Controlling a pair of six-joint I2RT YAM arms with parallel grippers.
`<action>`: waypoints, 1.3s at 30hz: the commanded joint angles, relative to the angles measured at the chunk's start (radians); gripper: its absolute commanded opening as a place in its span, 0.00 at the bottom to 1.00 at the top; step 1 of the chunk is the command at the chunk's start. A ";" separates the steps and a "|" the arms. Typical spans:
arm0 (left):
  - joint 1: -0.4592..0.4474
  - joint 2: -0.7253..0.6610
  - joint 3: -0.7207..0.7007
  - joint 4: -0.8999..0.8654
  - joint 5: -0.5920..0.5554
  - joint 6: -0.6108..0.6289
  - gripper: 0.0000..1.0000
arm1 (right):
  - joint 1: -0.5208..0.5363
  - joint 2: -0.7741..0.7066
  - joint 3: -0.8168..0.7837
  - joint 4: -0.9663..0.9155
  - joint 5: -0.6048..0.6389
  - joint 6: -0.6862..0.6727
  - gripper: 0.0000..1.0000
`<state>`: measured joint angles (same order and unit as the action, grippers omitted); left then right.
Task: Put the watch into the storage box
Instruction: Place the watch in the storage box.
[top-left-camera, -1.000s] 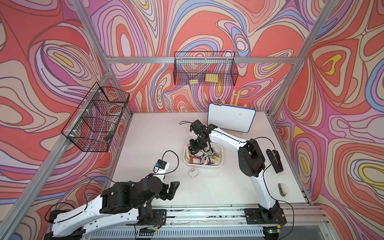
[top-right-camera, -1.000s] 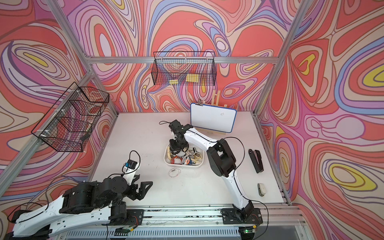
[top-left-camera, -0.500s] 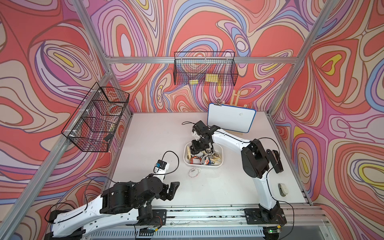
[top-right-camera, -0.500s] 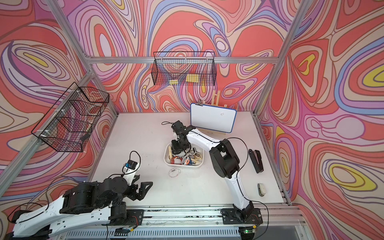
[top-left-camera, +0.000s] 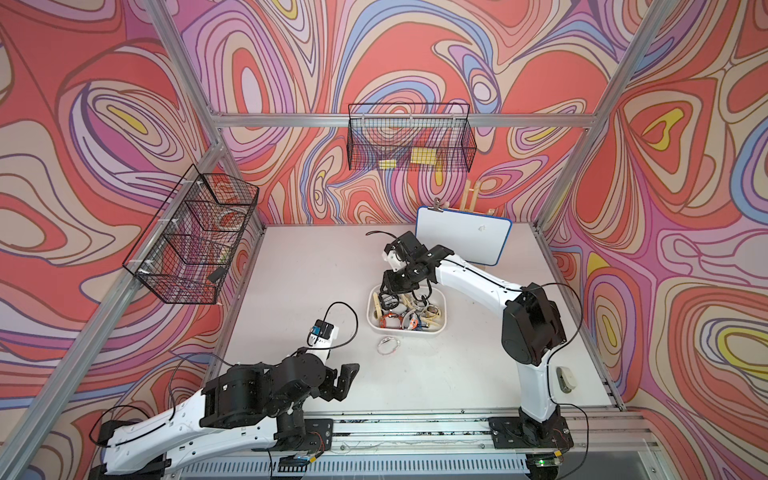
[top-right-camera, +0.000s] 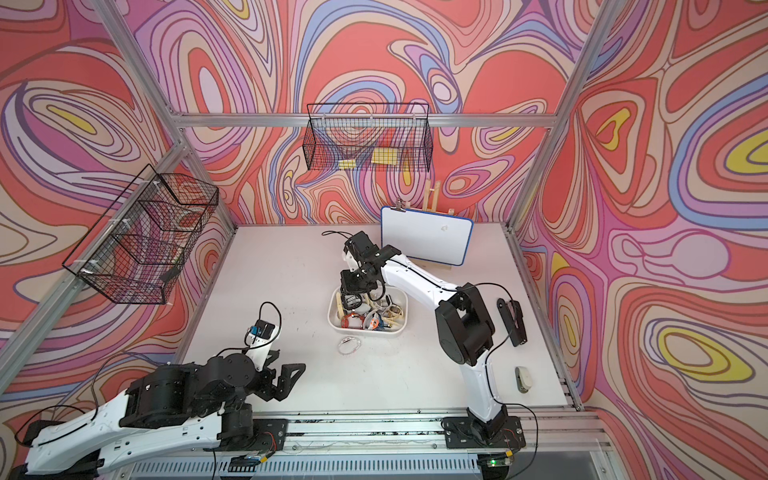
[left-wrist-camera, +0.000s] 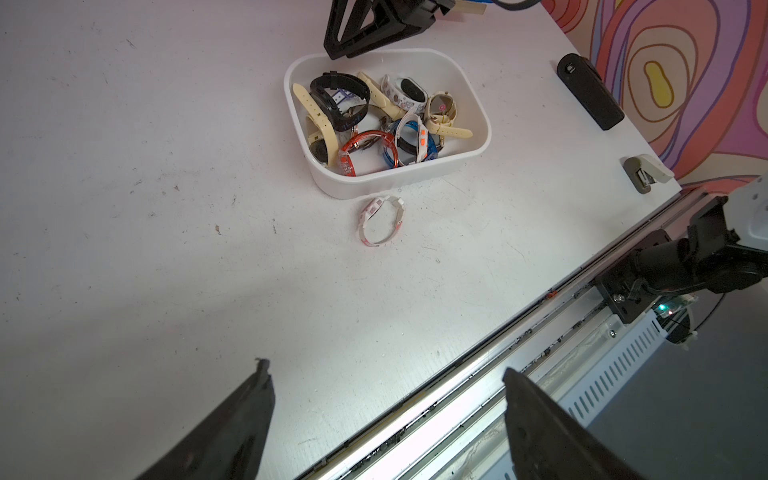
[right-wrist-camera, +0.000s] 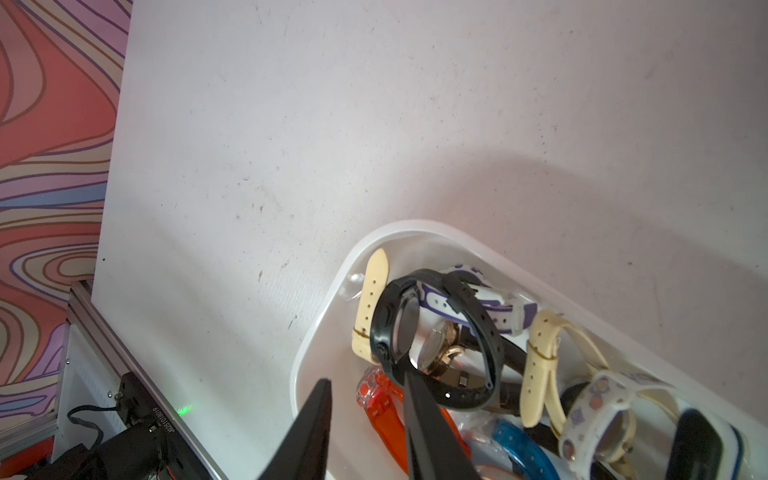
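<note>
The storage box is a shallow white tray in the middle of the table, holding several watches. My right gripper hangs over its far-left corner, open, with nothing between the jaws. A black watch lies in the box just past one fingertip. Another watch, white with pink squares, lies on the table just in front of the box. My left gripper stands open and empty near the table's front edge.
A blue-edged whiteboard leans at the back right. Black wire baskets hang on the back wall and the left wall. A black stapler and a small grey stapler lie along the right edge.
My right gripper's jaws have parted over the box and the arm has shifted slightly. The left arm has not moved.
</note>
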<state>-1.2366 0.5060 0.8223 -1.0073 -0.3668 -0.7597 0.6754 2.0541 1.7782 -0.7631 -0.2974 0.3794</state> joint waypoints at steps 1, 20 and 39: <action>-0.003 -0.002 -0.014 -0.011 -0.010 -0.004 0.91 | 0.000 0.049 0.020 -0.001 0.002 -0.008 0.34; -0.004 0.002 -0.014 -0.013 -0.012 -0.005 0.91 | 0.000 0.131 -0.010 0.066 -0.032 -0.010 0.29; -0.003 0.002 -0.014 -0.010 -0.006 -0.001 0.91 | 0.003 -0.166 -0.224 0.169 -0.100 0.046 0.41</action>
<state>-1.2366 0.5060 0.8177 -1.0073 -0.3668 -0.7597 0.6754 1.9545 1.6081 -0.6128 -0.3832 0.4088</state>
